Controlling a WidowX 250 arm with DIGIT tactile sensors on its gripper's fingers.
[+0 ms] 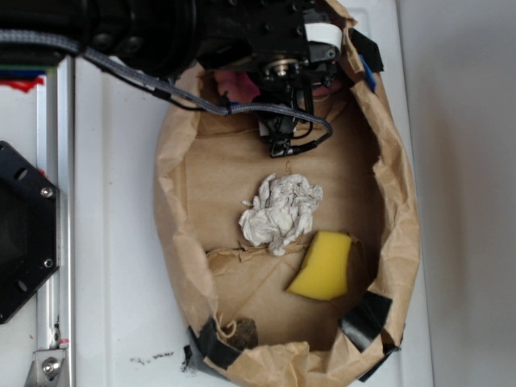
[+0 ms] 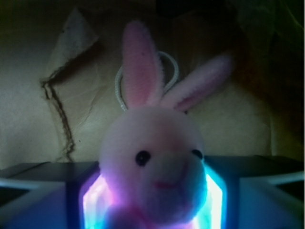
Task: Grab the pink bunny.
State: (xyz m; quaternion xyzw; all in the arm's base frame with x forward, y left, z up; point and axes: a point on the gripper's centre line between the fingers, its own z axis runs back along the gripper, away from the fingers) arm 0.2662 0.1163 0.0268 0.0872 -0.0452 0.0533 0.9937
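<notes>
In the exterior view, your gripper sits at the top end of the brown paper bag, over the pink bunny, of which only a pink patch shows beside the arm. A crumpled paper ball and a yellow sponge wedge lie well apart from it, lower in the bag. In the wrist view, the bunny fills the gap between the glowing fingers, which press against both its sides, clamped on it; its ears point up.
</notes>
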